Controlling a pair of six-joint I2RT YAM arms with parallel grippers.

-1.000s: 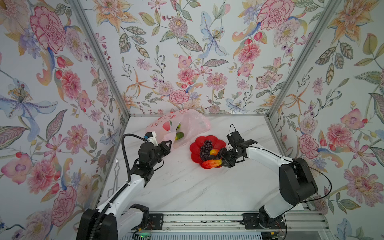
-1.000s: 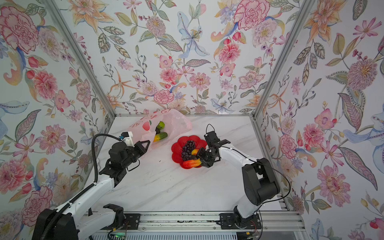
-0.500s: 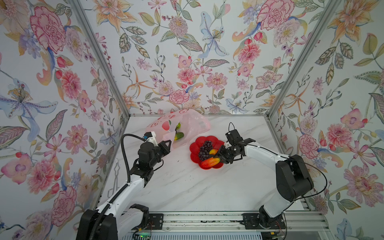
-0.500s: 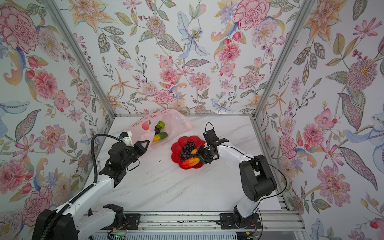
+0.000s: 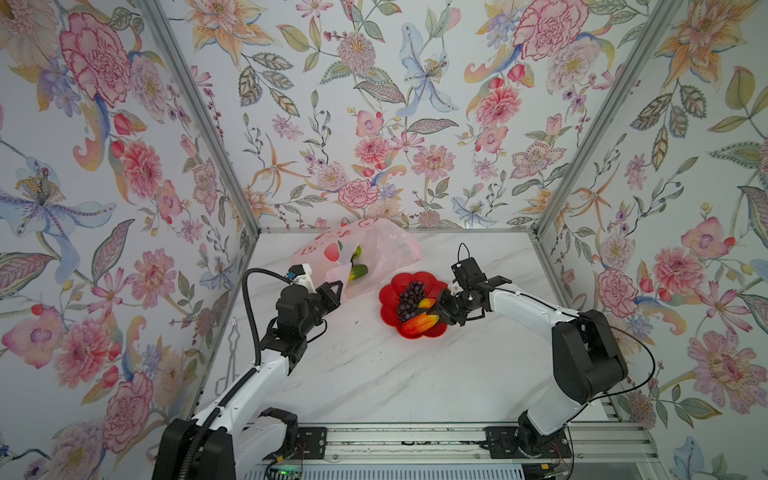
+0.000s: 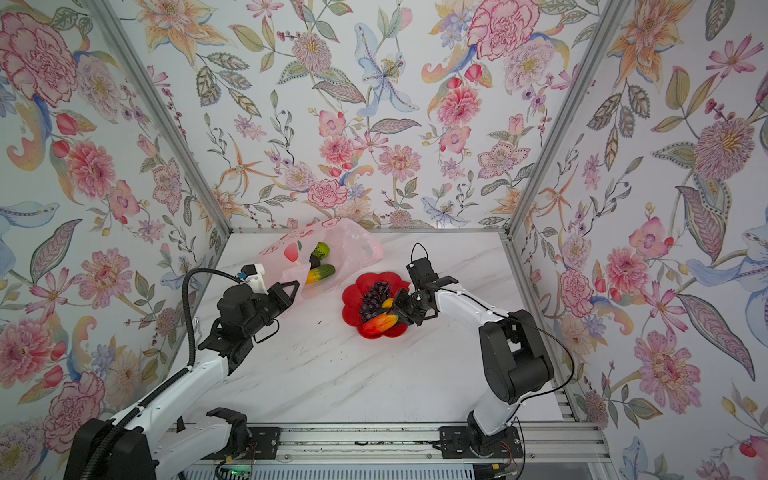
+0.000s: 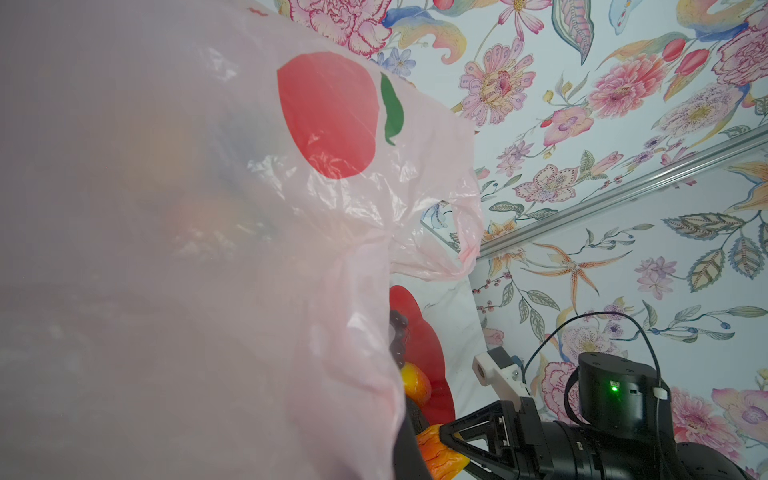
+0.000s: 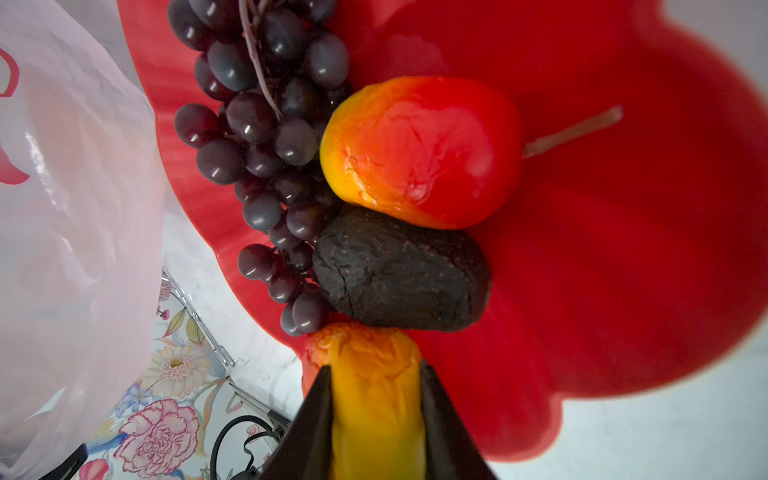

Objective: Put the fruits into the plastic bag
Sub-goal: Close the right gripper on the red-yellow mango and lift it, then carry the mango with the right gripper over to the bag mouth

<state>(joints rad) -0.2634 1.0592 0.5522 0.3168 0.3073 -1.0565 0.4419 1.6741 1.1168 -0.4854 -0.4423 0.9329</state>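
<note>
Two firm grips on a marble tabletop (image 5: 395, 374).
Right end effector (image 5: 434, 316) pinches a red-orange mango (image 5: 417, 323) on the red dish (image 5: 432, 279); left end effector (image 5: 337, 286) clamps the plastic bag (image 5: 386, 249) near the far edge.

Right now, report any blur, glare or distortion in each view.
Left wrist view: the plastic bag fills most of the frame as a milky, out-of-focus haze; wallpaper behind is sharp. Right wrist view: the orange-yellow mango nearest the lens is soft, the grape bunch crisp with highlights, the red dish blurring toward its rim. Both top views: sharp, evenly lit.
</note>
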